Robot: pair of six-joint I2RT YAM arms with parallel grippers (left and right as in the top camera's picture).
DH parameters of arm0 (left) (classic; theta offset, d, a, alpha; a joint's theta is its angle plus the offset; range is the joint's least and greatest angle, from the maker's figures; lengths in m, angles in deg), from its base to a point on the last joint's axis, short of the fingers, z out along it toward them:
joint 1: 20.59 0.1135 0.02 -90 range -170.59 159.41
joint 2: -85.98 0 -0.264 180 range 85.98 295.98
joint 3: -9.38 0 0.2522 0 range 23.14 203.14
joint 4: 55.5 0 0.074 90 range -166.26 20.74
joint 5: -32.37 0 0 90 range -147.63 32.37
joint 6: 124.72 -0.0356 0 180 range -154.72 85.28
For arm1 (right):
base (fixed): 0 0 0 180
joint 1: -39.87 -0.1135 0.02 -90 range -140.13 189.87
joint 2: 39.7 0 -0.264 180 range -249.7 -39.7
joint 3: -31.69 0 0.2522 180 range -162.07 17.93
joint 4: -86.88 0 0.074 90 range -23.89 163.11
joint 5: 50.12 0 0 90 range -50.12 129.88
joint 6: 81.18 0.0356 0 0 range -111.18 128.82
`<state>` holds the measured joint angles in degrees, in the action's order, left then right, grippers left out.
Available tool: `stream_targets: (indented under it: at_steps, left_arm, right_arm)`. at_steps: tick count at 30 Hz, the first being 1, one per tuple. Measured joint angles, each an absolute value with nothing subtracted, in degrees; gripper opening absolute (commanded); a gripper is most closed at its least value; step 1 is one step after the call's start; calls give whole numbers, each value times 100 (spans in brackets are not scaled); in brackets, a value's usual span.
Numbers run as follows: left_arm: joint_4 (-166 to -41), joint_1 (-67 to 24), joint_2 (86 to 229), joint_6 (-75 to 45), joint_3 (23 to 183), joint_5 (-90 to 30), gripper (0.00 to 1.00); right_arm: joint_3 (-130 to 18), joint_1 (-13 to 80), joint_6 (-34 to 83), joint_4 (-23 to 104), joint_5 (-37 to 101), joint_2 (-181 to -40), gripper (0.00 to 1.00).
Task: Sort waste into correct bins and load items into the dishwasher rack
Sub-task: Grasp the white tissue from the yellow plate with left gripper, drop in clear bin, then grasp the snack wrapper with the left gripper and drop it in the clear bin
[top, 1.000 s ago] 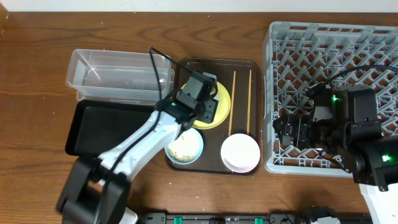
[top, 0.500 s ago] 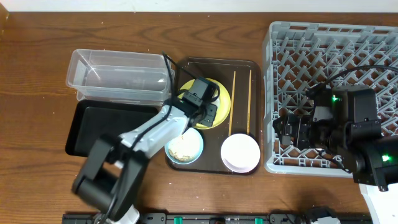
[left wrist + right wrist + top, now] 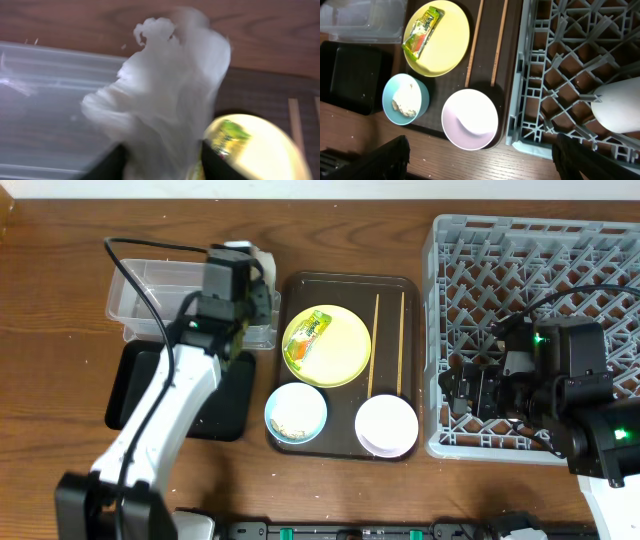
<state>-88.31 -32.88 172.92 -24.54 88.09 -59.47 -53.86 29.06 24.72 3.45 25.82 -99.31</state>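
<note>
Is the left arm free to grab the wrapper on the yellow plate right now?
Probably not yet: its jaws are just letting go of crumpled paper at the clear tub. The wrapper itself lies uncovered on the plate.

Left gripper (image 3: 165,162), moved off round yellow plate (image 3: 340,350), now lets go of crumpled white paper (image 3: 160,95) above clear rectangular plastic tub (image 3: 150,285).

No text can be read; the print on the snack wrapper (image 3: 422,34) is too small
</note>
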Motion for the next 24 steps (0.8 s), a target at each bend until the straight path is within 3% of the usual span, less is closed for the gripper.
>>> stream_targets:
  at_steps: [6,16,24]
  left_arm:
    - [-8912,-3452,17620,-2583,8804,-5770,71]
    - [-8420,-5207,18293,-3479,8804,-5792,72]
    - [-7850,-5128,19733,-3626,8789,-6321,70]
  right_arm:
    - [-5386,2906,2472,351,2582,-9931,90]
    - [-5386,2906,2472,334,2582,-10001,90]
    - [-5377,2906,2474,261,2580,-10163,90]
